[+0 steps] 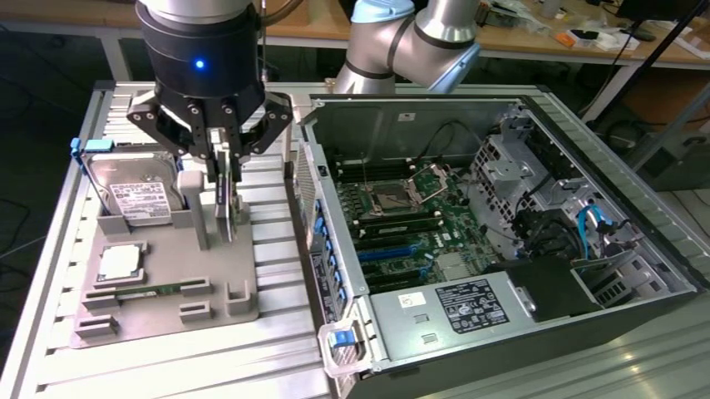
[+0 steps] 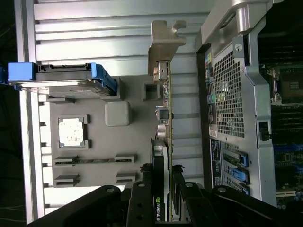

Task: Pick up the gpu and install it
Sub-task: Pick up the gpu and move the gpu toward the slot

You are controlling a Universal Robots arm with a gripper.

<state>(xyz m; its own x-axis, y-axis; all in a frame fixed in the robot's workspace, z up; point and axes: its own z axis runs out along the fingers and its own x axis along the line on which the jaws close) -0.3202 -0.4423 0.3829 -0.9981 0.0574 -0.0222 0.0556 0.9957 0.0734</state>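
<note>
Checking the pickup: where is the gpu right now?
On the exterior view's left, the gpu stands on edge at the gray tray, gripped by the gripper, between the hard drive and the computer case.

The graphics card [image 2: 164,101] is dark with a silvery bracket. The hard drive [image 1: 135,195] has a blue frame; the tray [image 1: 178,258] is grey.

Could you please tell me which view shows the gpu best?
The wrist view: the gpu runs edge-on from its bracket to the gripper. The exterior view shows a sliver of it below the gripper.
</note>
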